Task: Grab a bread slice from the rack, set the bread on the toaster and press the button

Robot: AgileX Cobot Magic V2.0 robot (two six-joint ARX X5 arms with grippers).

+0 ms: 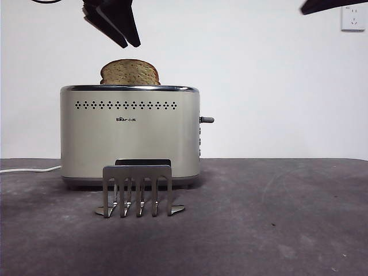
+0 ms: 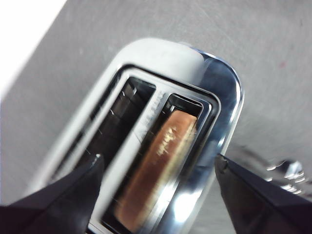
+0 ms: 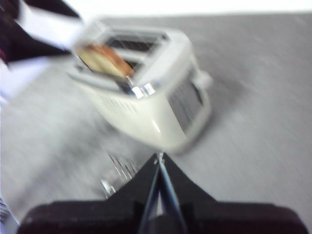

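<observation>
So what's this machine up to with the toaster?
It's making toast. The slice of bread already stands in one slot of the toaster, its domed top poking out. The left hand hangs open just above it, holding nothing. The right hand is shut and is moving off to the side. The button on the toaster's end is untouched. The rack stands in front of the toaster without bread.

I find the left gripper [image 2: 158, 168] raised high, jaws spread wide apart and holding nothing; the right gripper [image 3: 159, 161] moves aloft at the opposite side, jaws pressed together, empty.
</observation>
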